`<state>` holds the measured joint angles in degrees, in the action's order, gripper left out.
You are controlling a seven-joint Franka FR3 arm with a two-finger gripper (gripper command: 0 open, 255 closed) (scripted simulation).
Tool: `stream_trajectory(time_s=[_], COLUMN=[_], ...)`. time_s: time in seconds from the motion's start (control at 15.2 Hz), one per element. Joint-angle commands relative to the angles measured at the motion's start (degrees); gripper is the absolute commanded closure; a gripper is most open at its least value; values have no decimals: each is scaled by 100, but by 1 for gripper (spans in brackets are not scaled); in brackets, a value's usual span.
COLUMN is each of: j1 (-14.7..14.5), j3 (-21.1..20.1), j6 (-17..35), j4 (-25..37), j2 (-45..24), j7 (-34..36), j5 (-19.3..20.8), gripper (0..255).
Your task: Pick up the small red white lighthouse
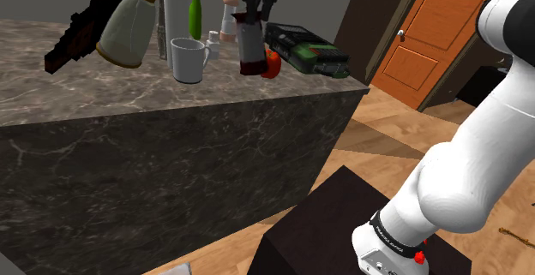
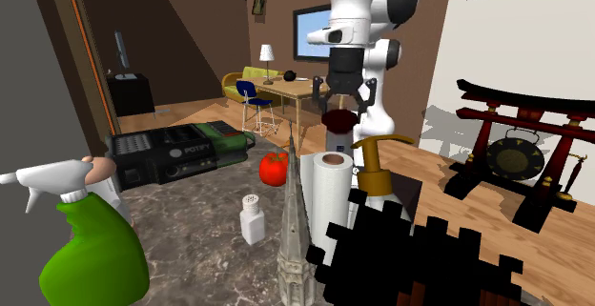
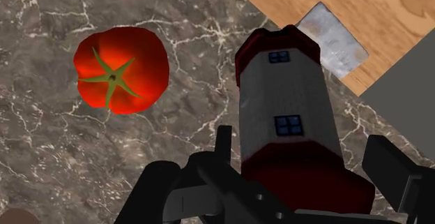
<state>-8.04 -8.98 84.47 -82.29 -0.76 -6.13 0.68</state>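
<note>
Approach is looking done: pincer [image 3: 303, 153] is hanging apart astride the lighthouse [image 3: 282, 97], which is standing on the counter [image 3: 42, 153] near the tomato [image 3: 122, 69]; next move is calling for a square clamp, then a straight lift.

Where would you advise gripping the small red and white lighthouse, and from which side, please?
Grip the lighthouse on its pale tower just under the red top, coming straight down from above. It stands upright on the counter, the tomato lies off to one side, and the open gripper straddles it.
</note>
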Motion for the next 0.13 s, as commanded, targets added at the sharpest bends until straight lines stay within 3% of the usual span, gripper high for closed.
stream_trajectory(time_s=[0.0,0.07], j1=[1,1], j3=[1,1], j6=[-112,-113], j4=[170,172], j2=[-60,-62], j7=[-4,-3], j5=[10,10], gripper=[255,255])
